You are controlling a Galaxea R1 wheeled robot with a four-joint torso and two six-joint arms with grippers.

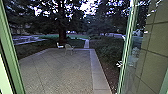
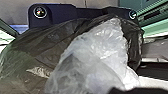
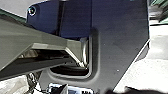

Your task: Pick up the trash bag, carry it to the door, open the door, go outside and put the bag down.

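Head view faces paving (image 1: 62,72), left wrist view close plastic (image 2: 95,52).

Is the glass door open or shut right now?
Looks open: in the head view, the glass door stands aside at the right, and no pane shows before the paved yard.

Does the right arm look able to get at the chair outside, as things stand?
Probably not: the chair stands near the far edge of the paving, likely beyond reach. Nothing seems to block the way past the green door frame.
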